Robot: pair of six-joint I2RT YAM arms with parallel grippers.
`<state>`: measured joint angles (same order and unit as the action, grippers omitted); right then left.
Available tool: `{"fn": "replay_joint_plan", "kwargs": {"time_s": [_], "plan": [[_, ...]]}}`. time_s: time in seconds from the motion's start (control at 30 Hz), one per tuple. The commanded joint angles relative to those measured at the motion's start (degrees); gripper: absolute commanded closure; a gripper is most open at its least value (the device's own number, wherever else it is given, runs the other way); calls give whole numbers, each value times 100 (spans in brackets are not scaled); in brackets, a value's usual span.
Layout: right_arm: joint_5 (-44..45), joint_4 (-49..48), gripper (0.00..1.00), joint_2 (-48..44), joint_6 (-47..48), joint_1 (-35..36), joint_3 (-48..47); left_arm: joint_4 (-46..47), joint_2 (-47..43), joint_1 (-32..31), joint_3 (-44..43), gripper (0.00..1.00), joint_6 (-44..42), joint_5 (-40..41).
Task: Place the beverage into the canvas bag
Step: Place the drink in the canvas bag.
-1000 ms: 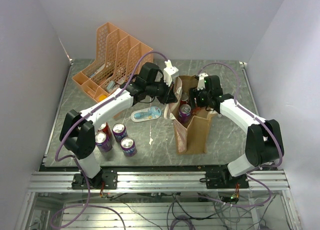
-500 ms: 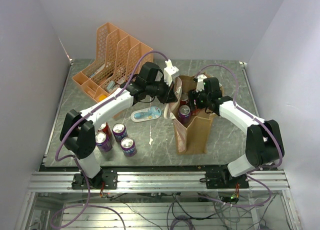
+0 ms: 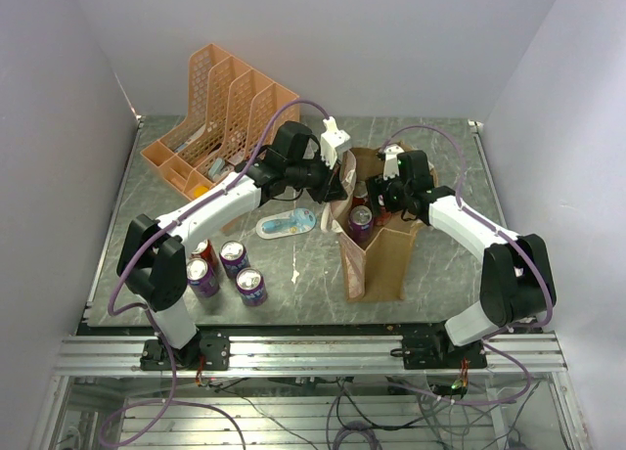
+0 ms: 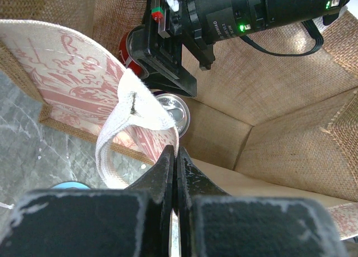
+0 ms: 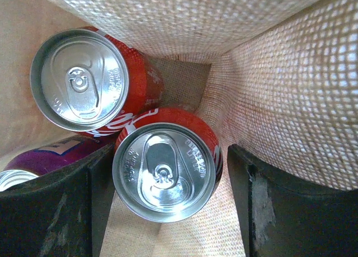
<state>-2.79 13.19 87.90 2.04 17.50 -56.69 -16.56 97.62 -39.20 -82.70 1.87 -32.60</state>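
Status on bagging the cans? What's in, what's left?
Done: a red can, a purple can and a second red can sit inside the canvas bag. In hand: the right gripper straddles the second red can, jaws open; the left gripper is shut on the bag's rim, holding it open. Left: four cans stand on the table.

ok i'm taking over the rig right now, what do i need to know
Left gripper: shut on the bag rim beside the strap, holding it open.
Right gripper: open, inside the bag, fingers either side of a red can.
Done: that can, a second red can and a purple can are in the bag.
Left: probably lift the right arm out; four cans stand on the table.
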Motion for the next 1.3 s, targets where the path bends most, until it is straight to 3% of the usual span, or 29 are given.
{"fn": "replay_joint_plan", "kwargs": {"time_s": [0.0,0.3,0.4,0.57,0.67,1.07,1.27], "plan": [[497,289,23,52,196,-62,-35,-173,88,-17,-62,93,-139,70],[502,381,18,70,264,-56,-289,-181,90,-17,-80,93,-151,61],[439,426,25,69,306,-57,-335,-189,84,-17,-80,93,-173,69],[373,575,55,61,462,-60,-541,-220,81,-14,-120,93,-224,92],[566,628,64,37,641,-58,-645,-246,75,-16,-139,93,-260,91],[1456,640,77,48,1109,-65,-824,-260,41,-11,-111,93,-266,87],[822,649,75,81,1038,-71,-722,-232,54,-17,-130,93,-257,69]]}}
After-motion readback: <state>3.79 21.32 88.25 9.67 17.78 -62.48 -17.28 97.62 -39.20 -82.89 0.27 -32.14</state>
